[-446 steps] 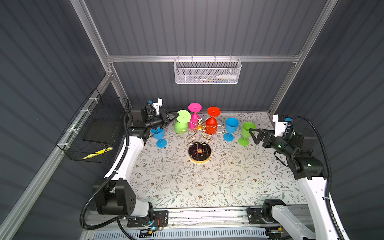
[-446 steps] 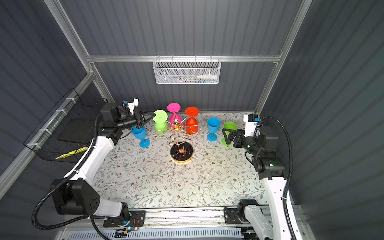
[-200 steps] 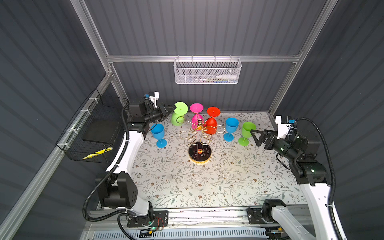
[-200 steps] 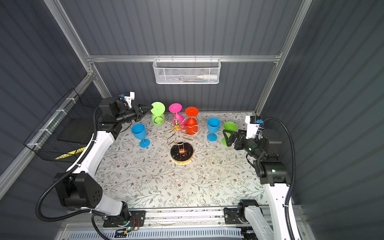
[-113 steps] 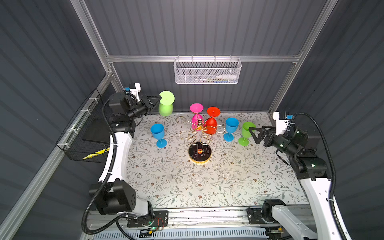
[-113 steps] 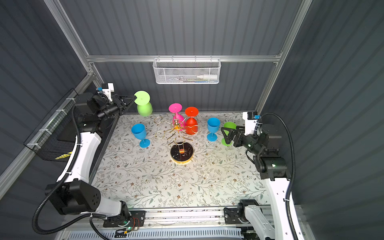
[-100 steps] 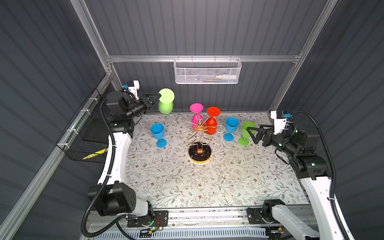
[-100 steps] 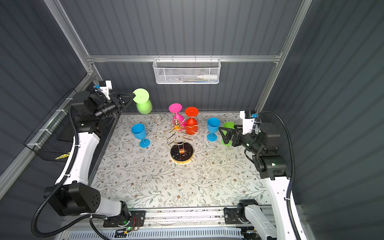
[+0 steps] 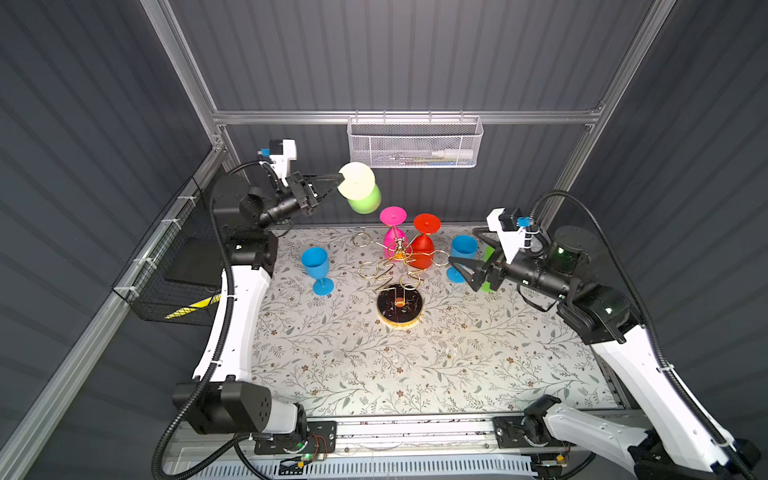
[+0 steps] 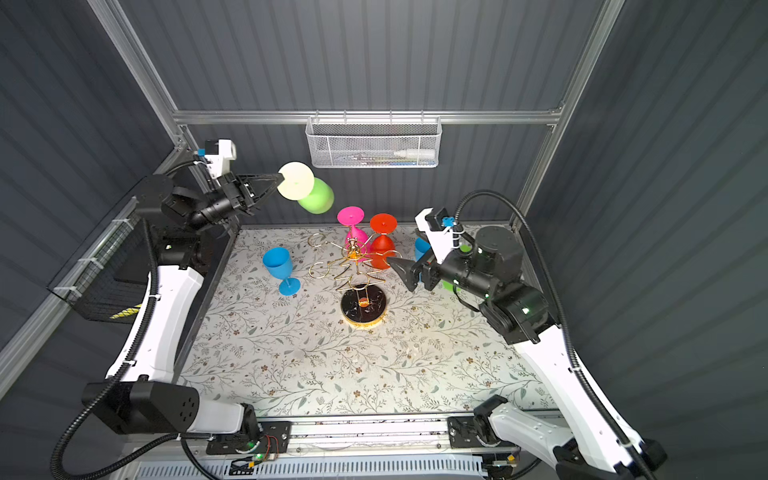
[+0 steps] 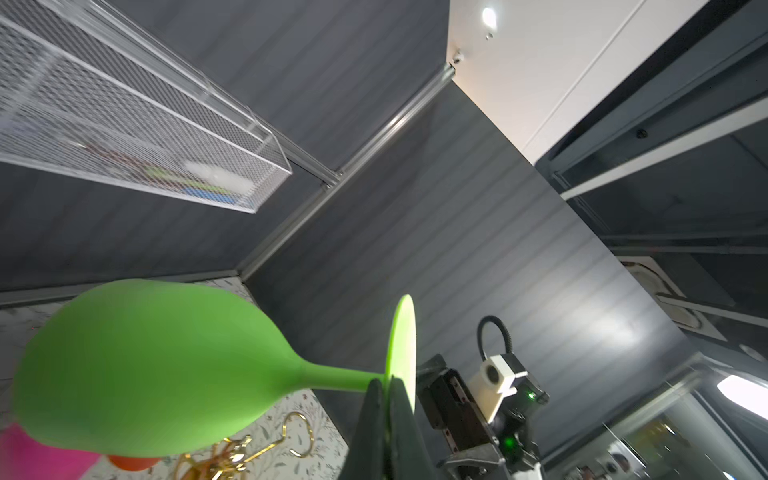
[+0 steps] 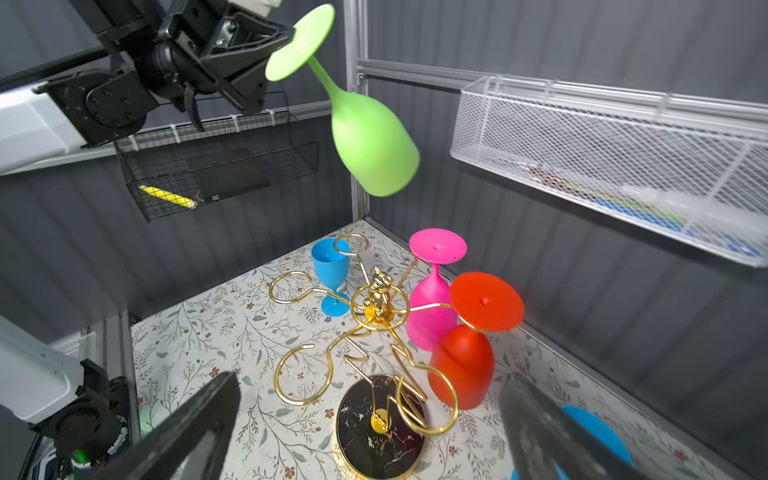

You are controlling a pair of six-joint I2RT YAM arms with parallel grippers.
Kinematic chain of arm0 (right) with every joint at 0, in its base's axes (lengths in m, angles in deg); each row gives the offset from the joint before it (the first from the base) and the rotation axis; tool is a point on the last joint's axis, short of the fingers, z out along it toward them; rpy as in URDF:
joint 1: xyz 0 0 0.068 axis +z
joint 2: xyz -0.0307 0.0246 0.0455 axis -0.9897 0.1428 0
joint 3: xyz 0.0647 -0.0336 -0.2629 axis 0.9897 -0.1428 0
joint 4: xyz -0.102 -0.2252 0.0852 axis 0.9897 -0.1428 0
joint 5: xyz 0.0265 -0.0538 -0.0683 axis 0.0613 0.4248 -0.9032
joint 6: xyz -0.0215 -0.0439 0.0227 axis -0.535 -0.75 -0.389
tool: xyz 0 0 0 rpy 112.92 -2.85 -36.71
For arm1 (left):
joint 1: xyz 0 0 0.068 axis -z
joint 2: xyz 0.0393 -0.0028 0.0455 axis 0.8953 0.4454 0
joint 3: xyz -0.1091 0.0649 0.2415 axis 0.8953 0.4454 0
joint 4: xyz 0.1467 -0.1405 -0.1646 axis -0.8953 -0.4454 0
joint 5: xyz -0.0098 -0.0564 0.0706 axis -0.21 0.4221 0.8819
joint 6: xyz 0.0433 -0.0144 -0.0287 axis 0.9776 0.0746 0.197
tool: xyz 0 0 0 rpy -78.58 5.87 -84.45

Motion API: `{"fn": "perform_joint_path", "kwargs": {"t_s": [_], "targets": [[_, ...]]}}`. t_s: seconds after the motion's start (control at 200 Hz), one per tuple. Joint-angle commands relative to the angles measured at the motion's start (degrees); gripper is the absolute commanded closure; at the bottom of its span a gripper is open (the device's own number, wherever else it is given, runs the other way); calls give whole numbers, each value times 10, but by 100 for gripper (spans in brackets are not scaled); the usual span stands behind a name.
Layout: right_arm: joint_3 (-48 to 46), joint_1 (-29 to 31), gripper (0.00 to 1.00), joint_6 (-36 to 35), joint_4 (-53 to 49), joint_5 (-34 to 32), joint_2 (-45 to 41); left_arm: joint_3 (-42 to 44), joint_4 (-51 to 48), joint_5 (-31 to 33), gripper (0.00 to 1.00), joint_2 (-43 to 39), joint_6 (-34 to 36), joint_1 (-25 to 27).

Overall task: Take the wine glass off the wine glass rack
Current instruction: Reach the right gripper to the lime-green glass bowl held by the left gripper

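Lab robot cell: grey ribbed walls (image 9: 415,54), aluminium frame (image 9: 407,117), robot arms (image 9: 237,316) on a rail (image 9: 415,428).

A white wire-mesh basket (image 9: 415,145) hangs on the back wall's rail, a white tube (image 9: 451,154) lying in it (its other contents are too blurred to name). A black wire basket (image 9: 174,309) on the left wall holds a flat black slab (image 9: 193,264) and a yellow item (image 9: 197,302). On the pale floral table cover (image 9: 415,365) a blue plastic goblet (image 9: 316,264) stands upright, and a second blue goblet (image 9: 463,247) stands well apart from it.
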Motion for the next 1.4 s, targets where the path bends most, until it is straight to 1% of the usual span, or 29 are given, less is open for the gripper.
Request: {"fn": "perform_joint_path", "kwargs": {"t_s": [0.0, 0.08, 0.285, 0.565, 0.89, 1.105, 1.196, 1.261, 1.306, 1.346, 1.396], "targets": [[22, 18, 1, -64, 56, 11, 27, -24, 31, -23, 100, 2, -23, 31], [26, 22, 1, -76, 91, 28, 57, -26, 32, -22, 100, 0, -30, 40], [38, 27, 1, -97, 157, 46, 108, -18, 27, -25, 100, -3, -35, 69], [49, 29, 1, -88, 241, 33, 165, 0, 38, -26, 100, -2, -47, 81], [110, 43, 1, -76, 272, 25, 254, 14, 99, -33, 100, 0, -100, 84], [132, 58, 1, -72, 270, 13, 288, 17, 129, -34, 100, 1, -123, 84], [132, 62, 9, -72, 267, 9, 288, 18, 139, -34, 100, 3, -129, 84], [127, 64, 19, -71, 266, 4, 283, 21, 147, -32, 100, 4, -136, 84], [123, 65, 25, -70, 266, 1, 278, 23, 152, -32, 100, 3, -140, 84], [117, 65, 27, -70, 266, 0, 275, 24, 155, -32, 100, 4, -142, 84], [112, 66, 27, -69, 267, -2, 270, 25, 156, -32, 100, 3, -142, 84]]}}
